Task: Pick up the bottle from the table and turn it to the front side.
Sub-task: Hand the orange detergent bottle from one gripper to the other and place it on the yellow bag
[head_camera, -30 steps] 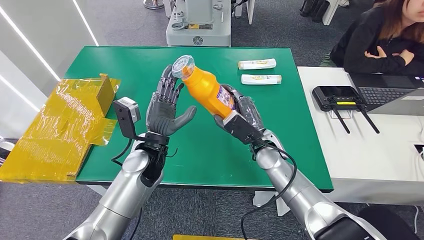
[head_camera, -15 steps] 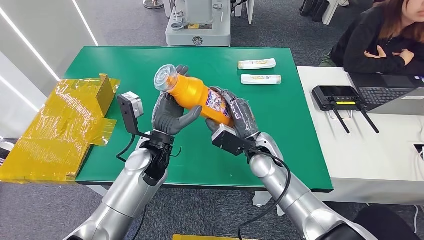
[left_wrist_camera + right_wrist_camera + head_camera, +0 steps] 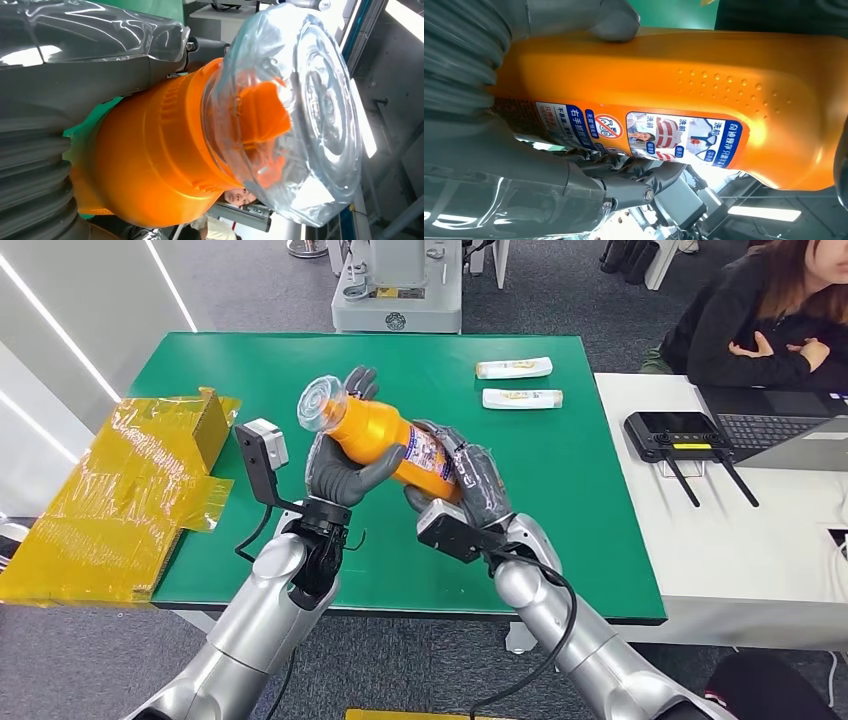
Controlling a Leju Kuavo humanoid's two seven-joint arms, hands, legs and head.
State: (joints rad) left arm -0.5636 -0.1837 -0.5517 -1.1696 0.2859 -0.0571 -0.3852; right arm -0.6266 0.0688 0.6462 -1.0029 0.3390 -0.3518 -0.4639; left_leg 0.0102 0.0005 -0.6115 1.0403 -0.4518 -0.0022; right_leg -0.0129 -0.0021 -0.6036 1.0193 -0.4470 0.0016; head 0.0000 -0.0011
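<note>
**Two-handed reorientation of the bottle above the table**

Green felt covers the table (image 3: pixel 250 370) over which we hold the work, beside a white desk (image 3: pixel 700 540) where a seated person (image 3: pixel 760 320) keeps their arms folded. Our left hand (image 3: pixel 345 465) is clamped on the upper body of the orange plastic bottle with a clear domed cap (image 3: pixel 385 435), its thumb crossing the front just below the neck; the left wrist view shows the clear cap (image 3: pixel 295 115) close up, with the orange shoulder lying against the grey thumb. Our right hand (image 3: pixel 465 480) is wrapped around the lower, labelled part, and the right wrist view shows the printed label (image 3: pixel 639 132) lying against the palm.

One second ago the left hand stood apart and empty, only its fingertips near the cap, and the bottle was carried by the right hand alone. Since then the left hand has closed on it, and the bottle has tipped lower, its cap swinging toward our left. We judge this a hand-over or a shared grip that lets the bottle be turned about its long axis; the turn to the front side looks under way but not finished.

The bottle hangs clear of the table, tilted, cap up and to our left, base inside the right hand. Farther back lie two white tubes (image 3: pixel 520 382), and crumpled yellow film (image 3: pixel 110 490) drapes the table's left edge.
</note>
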